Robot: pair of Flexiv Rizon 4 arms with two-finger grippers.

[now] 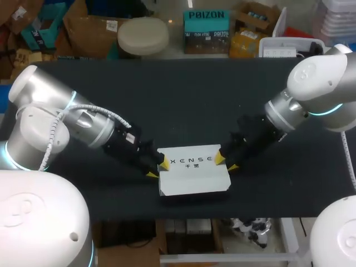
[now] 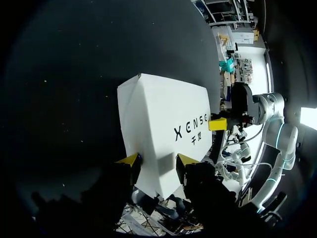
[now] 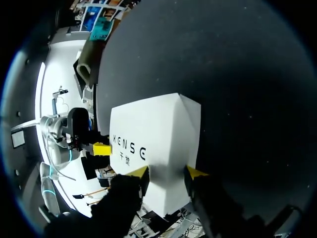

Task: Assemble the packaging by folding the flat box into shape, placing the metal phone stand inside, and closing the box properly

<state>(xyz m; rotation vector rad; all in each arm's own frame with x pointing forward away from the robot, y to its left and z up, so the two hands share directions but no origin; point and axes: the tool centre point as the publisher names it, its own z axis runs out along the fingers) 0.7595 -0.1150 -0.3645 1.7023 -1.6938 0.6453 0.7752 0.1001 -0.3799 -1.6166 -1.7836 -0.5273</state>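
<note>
- Head view: the white box (image 1: pixel 193 175) lies flat, lid up, on the table (image 1: pixel 183 100). The left gripper (image 1: pixel 158 168) and right gripper (image 1: pixel 226 162) sit at its opposite ends. They should push inward evenly so the box does not skid.
- Left wrist view: the fingers are parted, one on either side of the box's left end, gripping it.
- Right wrist view: likewise parted and holding the box's right end. The phone stand is not visible.

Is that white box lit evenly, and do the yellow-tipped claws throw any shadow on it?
Head view: the white box is evenly bright on the dark table, and darker along its near edge. Left wrist view: a grey shadow lies on the box at the left gripper. Right wrist view: a similar shadow at the right gripper.
</note>
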